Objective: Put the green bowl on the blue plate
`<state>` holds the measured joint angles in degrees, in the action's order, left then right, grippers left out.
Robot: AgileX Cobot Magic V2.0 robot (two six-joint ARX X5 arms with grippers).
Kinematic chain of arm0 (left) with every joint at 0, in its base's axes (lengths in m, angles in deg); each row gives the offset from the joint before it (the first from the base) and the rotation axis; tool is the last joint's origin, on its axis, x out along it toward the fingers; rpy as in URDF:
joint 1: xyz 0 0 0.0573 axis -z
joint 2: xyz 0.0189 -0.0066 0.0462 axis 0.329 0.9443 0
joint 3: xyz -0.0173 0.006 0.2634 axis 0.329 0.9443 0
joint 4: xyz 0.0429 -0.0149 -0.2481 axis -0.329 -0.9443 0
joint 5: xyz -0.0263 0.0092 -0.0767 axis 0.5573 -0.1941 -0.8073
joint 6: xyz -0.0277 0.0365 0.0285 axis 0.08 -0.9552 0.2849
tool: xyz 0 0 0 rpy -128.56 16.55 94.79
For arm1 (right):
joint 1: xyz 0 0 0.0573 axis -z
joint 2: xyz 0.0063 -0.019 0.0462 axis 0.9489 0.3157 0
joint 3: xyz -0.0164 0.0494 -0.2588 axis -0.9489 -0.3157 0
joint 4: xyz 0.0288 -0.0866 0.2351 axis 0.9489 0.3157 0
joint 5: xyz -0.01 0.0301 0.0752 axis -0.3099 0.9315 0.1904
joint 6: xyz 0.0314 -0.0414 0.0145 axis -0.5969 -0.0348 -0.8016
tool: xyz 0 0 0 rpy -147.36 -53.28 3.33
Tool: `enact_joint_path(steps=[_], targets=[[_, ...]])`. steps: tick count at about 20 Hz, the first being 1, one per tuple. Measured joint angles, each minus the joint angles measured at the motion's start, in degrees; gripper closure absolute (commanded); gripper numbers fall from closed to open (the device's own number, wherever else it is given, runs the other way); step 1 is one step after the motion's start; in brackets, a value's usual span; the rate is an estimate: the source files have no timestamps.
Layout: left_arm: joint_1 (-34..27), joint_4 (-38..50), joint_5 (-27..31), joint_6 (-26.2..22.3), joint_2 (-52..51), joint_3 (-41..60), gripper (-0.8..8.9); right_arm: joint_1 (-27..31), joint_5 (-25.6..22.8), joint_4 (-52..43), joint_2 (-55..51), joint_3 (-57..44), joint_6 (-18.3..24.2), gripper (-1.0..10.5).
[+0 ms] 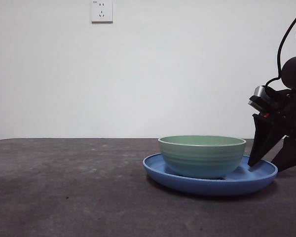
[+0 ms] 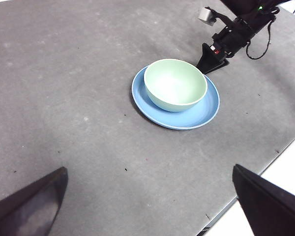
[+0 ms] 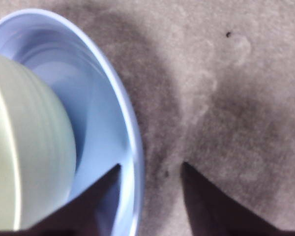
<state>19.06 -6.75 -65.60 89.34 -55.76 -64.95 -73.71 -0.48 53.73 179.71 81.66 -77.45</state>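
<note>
On the grey table (image 1: 64,187) the green bowl (image 1: 202,155) sits upright inside the blue plate (image 1: 160,170), resting on the plate's floor and leaving a crescent of blue bare on the side toward the right gripper (image 1: 271,165). In the front view that gripper enters from the right edge, its dark body tilted downward and its two black jaws pointing at the plate's right rim; one jaw tip comes down over the rim, the other stands outside it near the table. The right wrist view shows the jaws spread with nothing between them but the plate's rim, one tip over the blue floor close to the bowl's ridged wall, the other over bare table; whether either tip touches the plate cannot be told. The right arm's upper part is cut off by the frame edge, with a silver part and black cables visible above the jaws. The left gripper (image 2: 150,206) hangs high and well away from the dishes, its jaws wide apart and empty, only their dark tips showing in its own wrist view. A white wall socket (image 1: 101,11) sits on the wall behind.
</note>
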Motion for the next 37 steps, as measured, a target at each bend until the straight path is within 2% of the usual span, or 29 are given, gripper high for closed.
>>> enact_joint_path(steps=[5, 11, 18, 29, 33, 37], targets=[[0.0, 0.0, 0.0, 0.0, 0.0, 0.0, 2.22, -0.9, 0.0, 0.0, 0.2, 0.0, 0.0, 9.3], [0.0, 0.0, 0.0, 0.0, 0.0, 0.0, 2.21, -1.2, -0.3, 0.2, 0.2, 0.6, -1.2, 9.3], [0.0, 0.0, 0.0, 0.0, 0.0, 0.0, 2.21, -2.0, -1.0, 5.7, -2.0, 7.1, -3.2, 9.3], [0.0, 0.0, 0.0, 0.0, 0.0, 0.0, 2.21, -14.9, -1.0, 3.9, -2.0, 12.7, -10.3, 9.3], [0.0, 0.0, 0.0, 0.0, 0.0, 0.0, 2.21, -19.1, -3.8, 2.1, -2.0, 12.7, -11.0, 9.3], [0.0, 0.0, 0.0, 0.0, 0.0, 0.0, 2.21, -19.7, -5.3, 1.5, -1.6, 12.7, -11.1, 9.3]])
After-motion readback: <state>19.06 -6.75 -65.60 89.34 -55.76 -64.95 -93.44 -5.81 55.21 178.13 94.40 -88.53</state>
